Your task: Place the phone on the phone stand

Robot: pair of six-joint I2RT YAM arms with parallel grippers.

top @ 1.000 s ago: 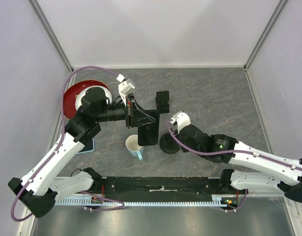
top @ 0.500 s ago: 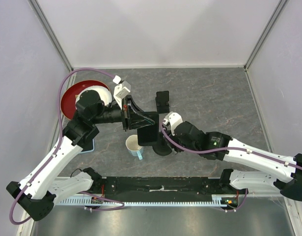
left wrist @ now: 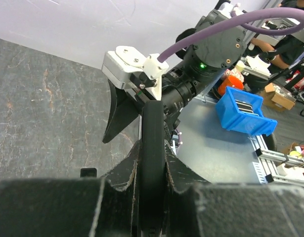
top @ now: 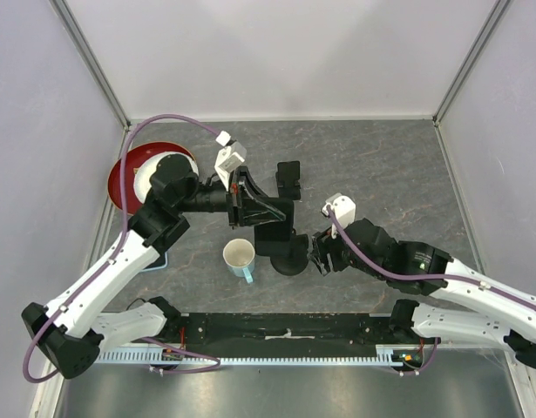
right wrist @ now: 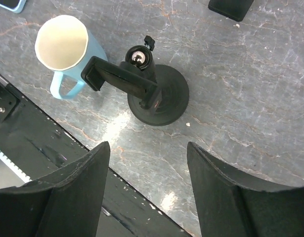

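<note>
My left gripper [top: 261,209] is shut on the black phone [top: 273,232] and holds it just above the black phone stand [top: 290,258]; I cannot tell whether they touch. In the left wrist view the phone [left wrist: 152,133] stands edge-on, pinched between my fingers [left wrist: 124,170]. My right gripper [top: 321,253] is open and empty, just right of the stand. In the right wrist view the stand [right wrist: 159,98] shows a round base and an angled empty cradle [right wrist: 119,81], a short way ahead of my open right gripper [right wrist: 148,148].
A light blue mug [top: 240,258] stands just left of the stand, and shows in the right wrist view [right wrist: 63,47]. A black block [top: 288,178] stands behind the stand. A red plate [top: 124,174] with a white bowl [top: 154,170] is at the far left.
My left gripper has carried the phone a little to the right, over the stand. My right gripper has pulled back to the right, away from the stand, with its jaws open.
</note>
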